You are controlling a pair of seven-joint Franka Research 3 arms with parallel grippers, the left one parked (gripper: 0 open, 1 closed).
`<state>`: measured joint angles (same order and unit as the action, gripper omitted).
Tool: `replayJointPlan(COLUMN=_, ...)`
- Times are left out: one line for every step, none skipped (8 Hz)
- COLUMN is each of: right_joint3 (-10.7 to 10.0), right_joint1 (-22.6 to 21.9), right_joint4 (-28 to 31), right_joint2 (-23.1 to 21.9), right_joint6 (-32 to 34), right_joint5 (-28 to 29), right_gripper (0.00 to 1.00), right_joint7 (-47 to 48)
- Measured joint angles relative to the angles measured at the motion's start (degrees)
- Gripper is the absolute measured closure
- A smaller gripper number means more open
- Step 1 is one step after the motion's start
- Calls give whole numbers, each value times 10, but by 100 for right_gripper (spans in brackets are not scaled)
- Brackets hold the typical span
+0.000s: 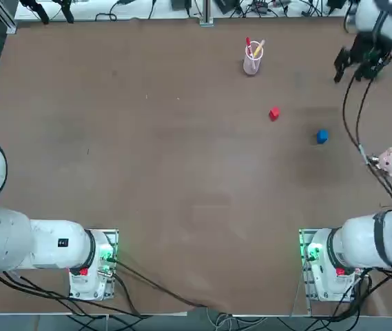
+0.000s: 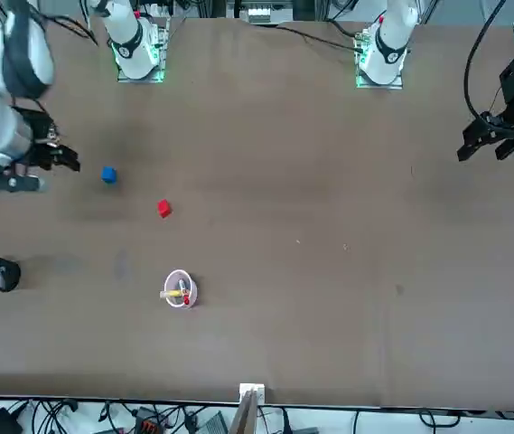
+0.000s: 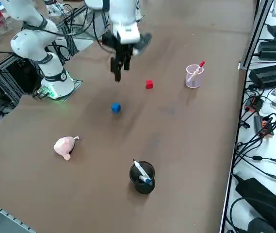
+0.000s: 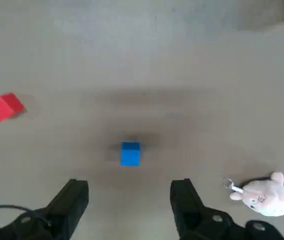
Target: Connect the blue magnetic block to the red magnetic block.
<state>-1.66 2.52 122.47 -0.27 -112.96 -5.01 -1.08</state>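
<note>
1 blue magnetic block (image 4: 130, 153), 1 red magnetic block (image 4: 4, 106), apart, toward tabltop's far right | right gripper (image 4: 129, 199) hovering over blue, jaws wide open, empty | 1 plush toy (image 4: 262, 195) near right edge | loads of bare tabletop (image 1: 147, 172) left

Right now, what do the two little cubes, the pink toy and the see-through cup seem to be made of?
The blue cube and red cube look like hard plastic, judging by their flat faces, crisp edges and even colour; it could also be painted wood. The pink toy seems to be soft plush fabric, rounded and fuzzy, with a small metal-looking ring. The cup looks like clear plastic or glass, since the pens inside show through.
</note>
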Motion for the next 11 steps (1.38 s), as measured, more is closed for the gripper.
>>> replayJointPlan(right_joint3=0, right_joint1=8, right_joint4=49, right_joint2=1, right_joint6=-55, right_joint5=0, right_gripper=0, right_joint7=0)
replayJointPlan(right_joint3=0, right_joint1=15, right_joint4=92, right_joint2=3, right_joint6=-100, right_joint5=-1, right_gripper=0, right_joint7=0)
replayJointPlan(right_joint3=0, right_joint1=20, right_joint4=119, right_joint2=10, right_joint6=-123, right_joint5=-1, right_gripper=0, right_joint7=0)
replayJointPlan(right_joint3=0, right_joint1=21, right_joint4=129, right_joint2=22, right_joint6=-132, right_joint5=-1, right_gripper=0, right_joint7=0)
replayJointPlan(right_joint3=0, right_joint1=22, right_joint4=131, right_joint2=36, right_joint6=-141, right_joint5=-1, right_gripper=0, right_joint7=0)
replayJointPlan(right_joint3=0, right_joint1=23, right_joint4=131, right_joint2=51, right_joint6=-153, right_joint5=-1, right_gripper=0, right_joint7=2)
replayJointPlan(right_joint3=0, right_joint1=24, right_joint4=131, right_joint2=66, right_joint6=-164, right_joint5=-1, right_gripper=0, right_joint7=6)
replayJointPlan(right_joint3=0, right_joint1=24, right_joint4=131, right_joint2=82, right_joint6=-173, right_joint5=-1, right_gripper=0, right_joint7=13)
replayJointPlan(right_joint3=0, right_joint1=24, right_joint4=131, right_joint2=95, right_joint6=-180, right_joint5=-1, right_gripper=0, right_joint7=20)
replayJointPlan(right_joint3=1, right_joint1=24, right_joint4=131, right_joint2=106, right_joint6=-184, right_joint5=-1, right_gripper=1, right_joint7=27)
replayJointPlan(right_joint3=1, right_joint1=24, right_joint4=131, right_joint2=115, right_joint6=-186, right_joint5=-1, right_gripper=2, right_joint7=30)
